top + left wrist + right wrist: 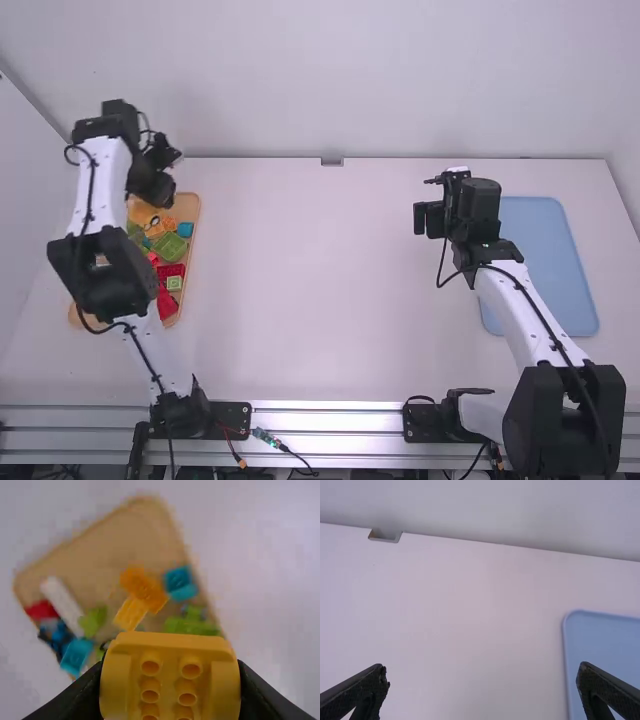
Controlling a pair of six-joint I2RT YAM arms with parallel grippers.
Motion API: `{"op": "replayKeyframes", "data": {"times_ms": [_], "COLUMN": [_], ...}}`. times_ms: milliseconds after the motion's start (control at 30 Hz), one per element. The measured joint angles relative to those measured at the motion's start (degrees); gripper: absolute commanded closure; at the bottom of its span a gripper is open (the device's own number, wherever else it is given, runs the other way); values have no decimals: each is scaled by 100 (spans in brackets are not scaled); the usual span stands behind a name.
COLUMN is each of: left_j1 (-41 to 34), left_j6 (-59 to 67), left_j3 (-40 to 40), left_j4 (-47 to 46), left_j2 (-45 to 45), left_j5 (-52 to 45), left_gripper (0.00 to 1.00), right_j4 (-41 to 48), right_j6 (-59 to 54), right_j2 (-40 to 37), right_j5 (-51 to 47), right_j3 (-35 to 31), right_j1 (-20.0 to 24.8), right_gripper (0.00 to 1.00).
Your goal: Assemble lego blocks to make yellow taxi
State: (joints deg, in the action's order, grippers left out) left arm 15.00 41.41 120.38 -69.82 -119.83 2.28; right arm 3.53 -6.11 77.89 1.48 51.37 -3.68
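Your left end effector [170, 685] clamps yellow block [170, 641], lower middle of left wrist view. Carry it level, well above tray [112, 547], toward high view's centre. Right end effector [482, 672] released.

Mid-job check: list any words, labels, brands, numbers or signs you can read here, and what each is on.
Readable text: none.
Yellow block in the left gripper: no print on the sides that show.
Blue tray: no print that I can see.
Loose blocks in the wooden tray: any marks are too small to read.
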Motion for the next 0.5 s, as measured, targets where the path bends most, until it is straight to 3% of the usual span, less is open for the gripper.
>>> {"op": "replayKeyframes", "data": {"times_ms": [167,267,500], "left_j1": [-1290,-1928,-3663], "left_j6": [-186,-232,551], "left_j3": [22,-195,-1716], "left_j4": [-164,50,1158], "left_j2": [0,0,0], "left_j5": [-424,-551,-605], "left_gripper": [82,91,96], "right_j4": [4,7,52], "right_j6": [15,17,166], "right_j2": [0,0,0], "right_j5": [17,11,-68], "right_j3": [0,0,0], "right_j1": [0,0,39], "right_gripper": [1,1,1]}}
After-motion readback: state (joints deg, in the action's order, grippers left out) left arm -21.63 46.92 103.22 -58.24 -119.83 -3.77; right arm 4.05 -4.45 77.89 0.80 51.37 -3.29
